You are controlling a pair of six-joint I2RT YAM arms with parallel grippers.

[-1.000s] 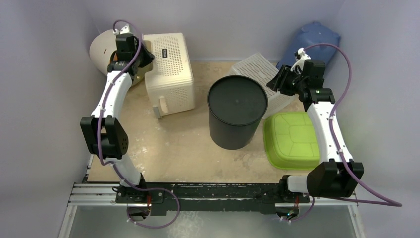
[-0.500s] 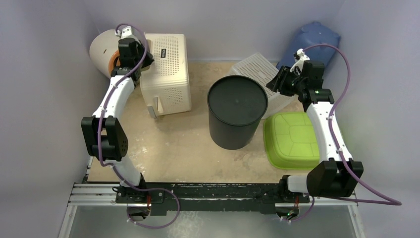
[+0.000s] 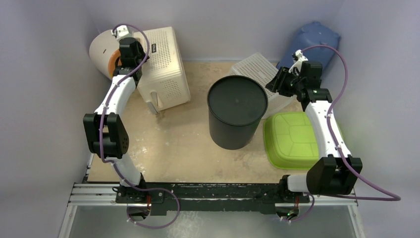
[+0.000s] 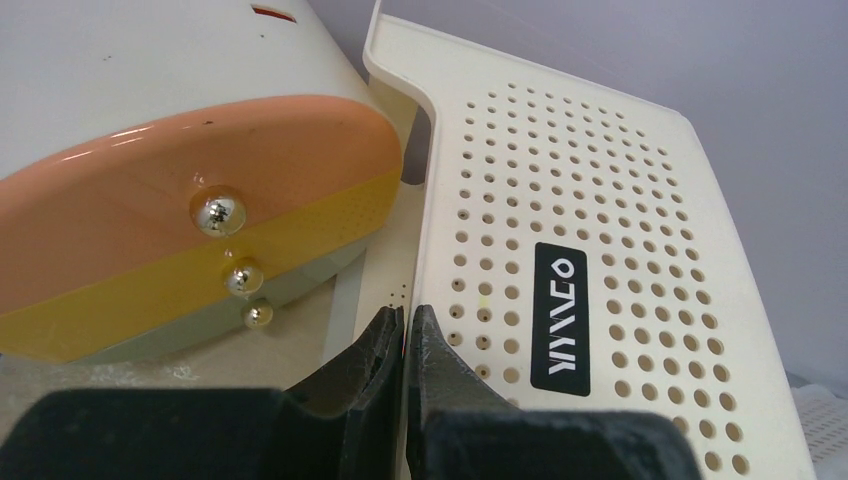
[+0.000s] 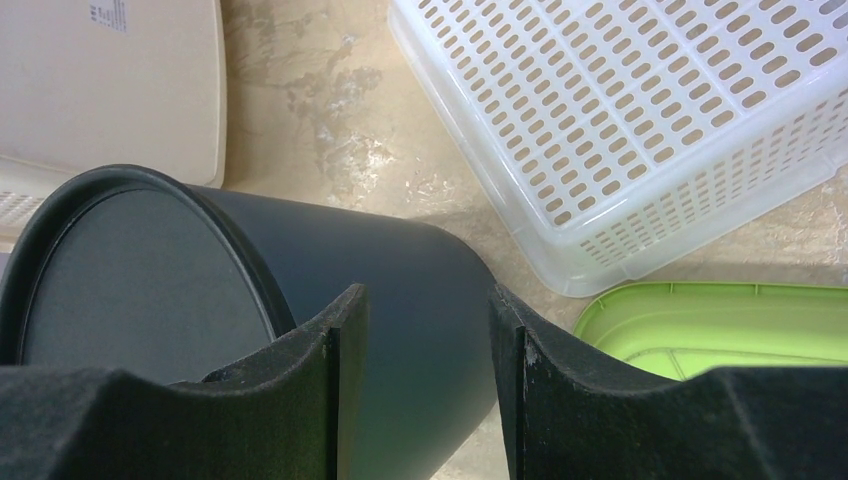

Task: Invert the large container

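Right gripper [image 5: 425, 320], jaws apart; black bin [image 5: 130, 270]; white basket [image 5: 620, 120]; green tub [image 5: 720, 325]

Was enclosed by pale-lilac walls [image 3: 237, 25] on three sides; floored with mottled beige tabletop [image 3: 183, 148]; edged by black rail [image 3: 213, 191] nearside; lit softly, evenly.

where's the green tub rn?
Top view, right side: the green tub lies just right of the black bin, in front of the white basket.
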